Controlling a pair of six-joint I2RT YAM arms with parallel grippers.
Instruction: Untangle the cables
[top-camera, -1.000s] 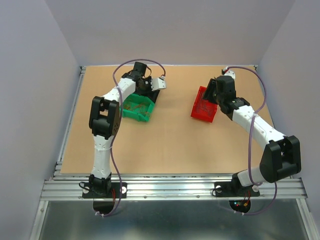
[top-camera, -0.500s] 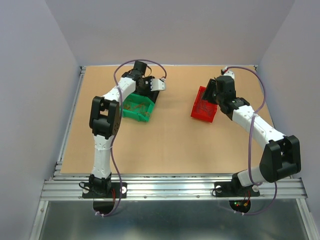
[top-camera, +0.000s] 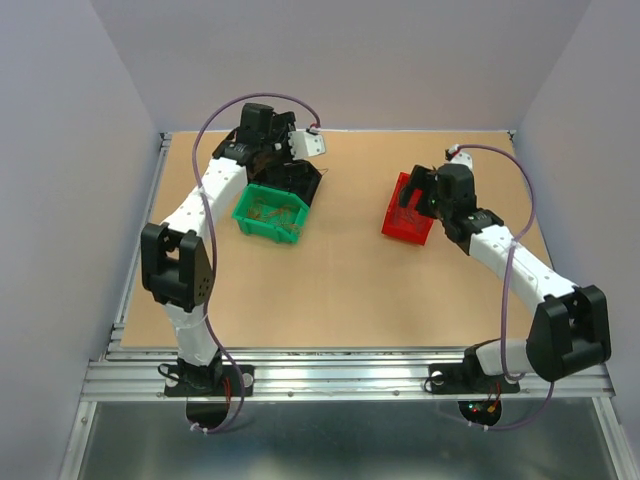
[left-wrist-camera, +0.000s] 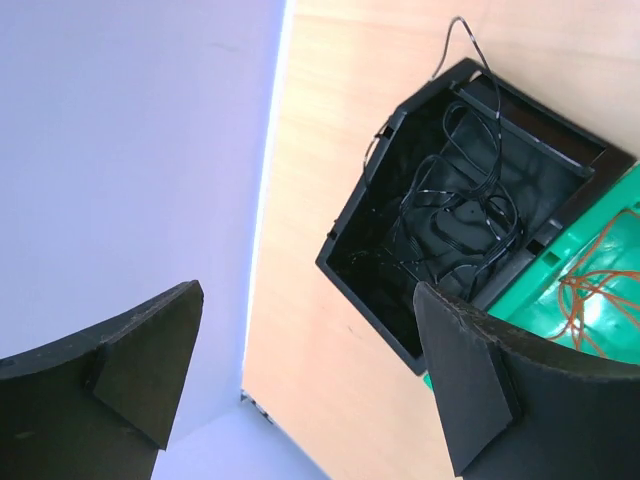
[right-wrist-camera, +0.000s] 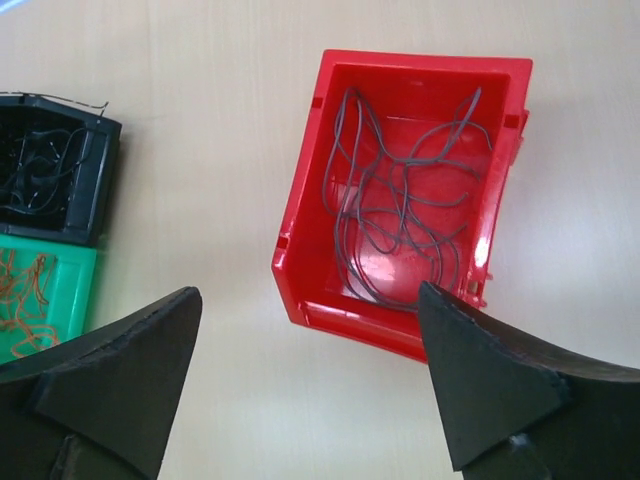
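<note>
The cables lie sorted in three bins. Black cables (left-wrist-camera: 455, 205) curl inside a black bin (left-wrist-camera: 350, 250), and one end sticks up over its far rim. Orange cables (left-wrist-camera: 600, 290) lie in the green bin (top-camera: 245, 212) next to it. Grey cables (right-wrist-camera: 400, 215) loop in the red bin (right-wrist-camera: 300, 240). My left gripper (left-wrist-camera: 305, 375) hangs open above the table beside the black bin, with nothing between its fingers. My right gripper (right-wrist-camera: 310, 385) is open too, above the near rim of the red bin, and holds nothing.
The black bin (top-camera: 300, 180) and the green bin touch at the back left, close to the back wall. The red bin (top-camera: 408, 210) stands alone at the back right. Bare wood table (top-camera: 340, 270) lies between and in front of them.
The left arm has lifted and swung back and left, away from the green and black bins. The right gripper has drawn back a little from the red bin with its jaws wider.
</note>
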